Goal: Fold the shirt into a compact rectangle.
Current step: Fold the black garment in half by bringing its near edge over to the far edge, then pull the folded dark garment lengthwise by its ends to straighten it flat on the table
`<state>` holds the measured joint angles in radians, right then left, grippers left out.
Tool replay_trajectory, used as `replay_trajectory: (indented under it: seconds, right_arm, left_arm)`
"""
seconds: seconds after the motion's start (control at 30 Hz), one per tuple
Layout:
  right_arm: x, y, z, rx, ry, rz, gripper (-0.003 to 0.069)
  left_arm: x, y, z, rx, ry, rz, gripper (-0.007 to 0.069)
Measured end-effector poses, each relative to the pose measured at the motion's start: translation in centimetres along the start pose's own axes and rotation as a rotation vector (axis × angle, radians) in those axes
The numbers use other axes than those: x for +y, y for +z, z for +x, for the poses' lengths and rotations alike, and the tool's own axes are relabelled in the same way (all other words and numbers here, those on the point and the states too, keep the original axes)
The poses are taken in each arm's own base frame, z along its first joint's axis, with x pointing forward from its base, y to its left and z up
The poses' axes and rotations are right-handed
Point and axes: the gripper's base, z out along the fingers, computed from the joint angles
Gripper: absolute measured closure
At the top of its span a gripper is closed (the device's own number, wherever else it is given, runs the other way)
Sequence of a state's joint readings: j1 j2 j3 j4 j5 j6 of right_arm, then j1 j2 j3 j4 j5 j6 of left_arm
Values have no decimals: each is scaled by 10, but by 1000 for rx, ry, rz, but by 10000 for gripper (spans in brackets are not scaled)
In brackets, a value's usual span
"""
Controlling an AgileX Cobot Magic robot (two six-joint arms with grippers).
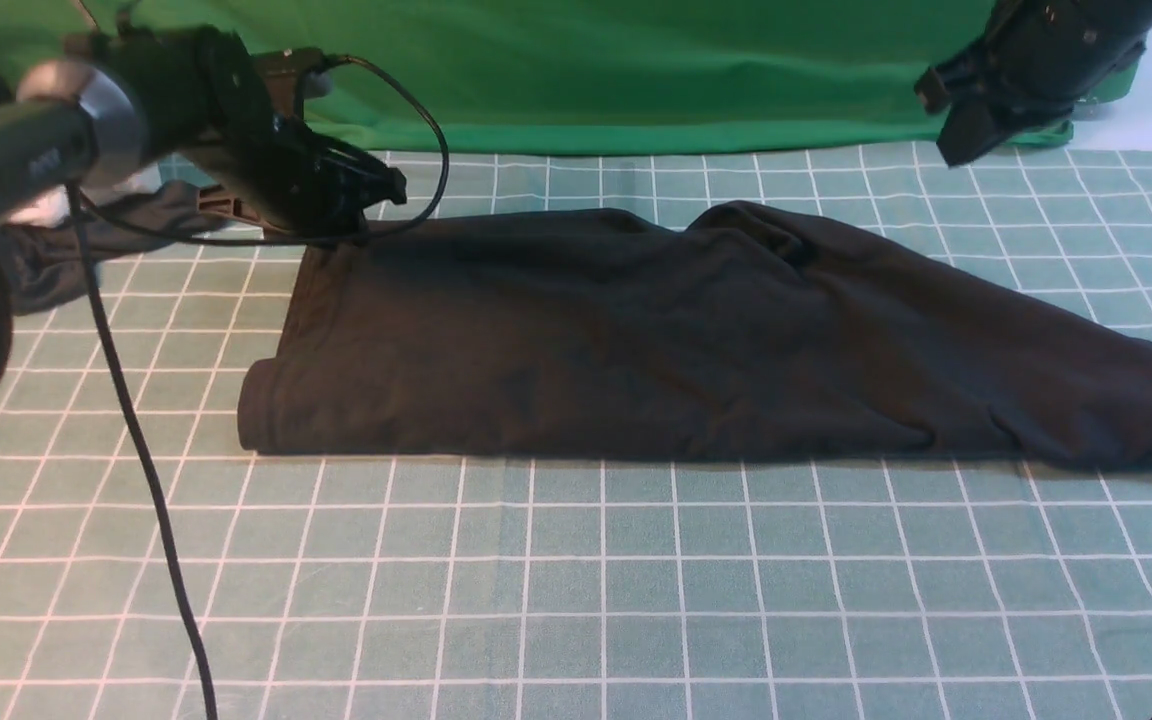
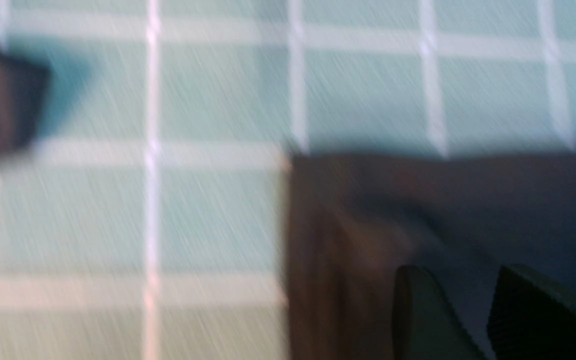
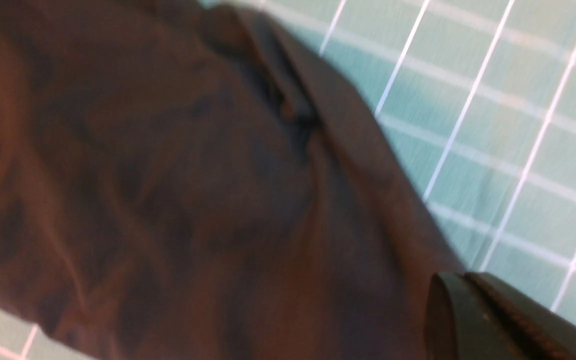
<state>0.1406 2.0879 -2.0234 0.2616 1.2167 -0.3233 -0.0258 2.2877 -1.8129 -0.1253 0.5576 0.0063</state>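
Observation:
The black shirt [image 1: 636, 340] lies on the checked mat as a long folded band, squared at its left end and tapering and rumpled toward the right edge. My left gripper [image 1: 391, 190] hovers at the band's far left corner. The blurred left wrist view shows its fingers apart [image 2: 460, 280] over the shirt [image 2: 468, 200], with nothing pinched between them. My right gripper [image 1: 956, 145] hangs raised at the far right, clear of the cloth. In the right wrist view its fingers [image 3: 460, 280] press together, empty, above the rumpled shirt [image 3: 168, 175].
A smaller dark garment [image 1: 56, 260] lies bunched at the far left behind my left arm. A black cable [image 1: 151, 480] hangs from that arm across the mat [image 1: 576, 580]. A green backdrop [image 1: 636, 70] closes off the far side.

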Motion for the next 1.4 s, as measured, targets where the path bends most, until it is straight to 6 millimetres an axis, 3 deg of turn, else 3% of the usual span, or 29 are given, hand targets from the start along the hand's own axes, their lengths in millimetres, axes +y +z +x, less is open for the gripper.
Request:
replay_trajectory:
  seconds: [0.1,0.23,0.3,0.37,0.4,0.47,0.53,0.6,0.7,0.83,0.87,0.97,1.07,1.23,1.4]
  right_arm:
    - [-1,7,5,29,6,-5,643]
    - [-2,8,6,38,4,1,643]
    - [-2,6,6,34,7,4,643]
    - [-1,5,6,33,11,4,643]
    - [0,2,8,31,21,5,643]
    - [0,1,9,33,26,6,643]
    - [4,-6,16,44,30,7,643]
    - [8,-15,28,60,33,6,643]
    - [14,-25,43,80,38,3,643]
    - [20,-32,59,87,44,5,643]
    - [21,-34,64,87,46,6,643]
    - [22,-36,66,82,46,8,643]
    - [22,-36,67,83,46,9,643]
    - [22,-37,69,101,43,11,643]
    - [20,-51,73,101,21,61,643]
  left_arm:
    - [12,17,2,-41,-2,-23,444]
    - [15,7,-5,-6,-10,-22,443]
    - [12,-25,-24,28,-9,-11,443]
    - [10,-39,-29,47,-11,-2,443]
    - [4,-71,-39,81,-20,26,443]
    - [2,-83,-41,99,-26,39,443]
    - [-6,-112,-39,192,-38,85,443]
    - [-9,-123,-33,250,-46,109,442]
    - [-7,-115,-17,331,-53,110,442]
    - [-3,-91,17,479,-75,100,442]
    - [-1,-78,35,541,-82,96,442]
    - [4,-57,56,577,-74,79,442]
    - [8,-44,64,577,-67,62,442]
    - [8,-42,64,579,-61,56,442]
    - [14,-49,50,609,-18,-21,442]
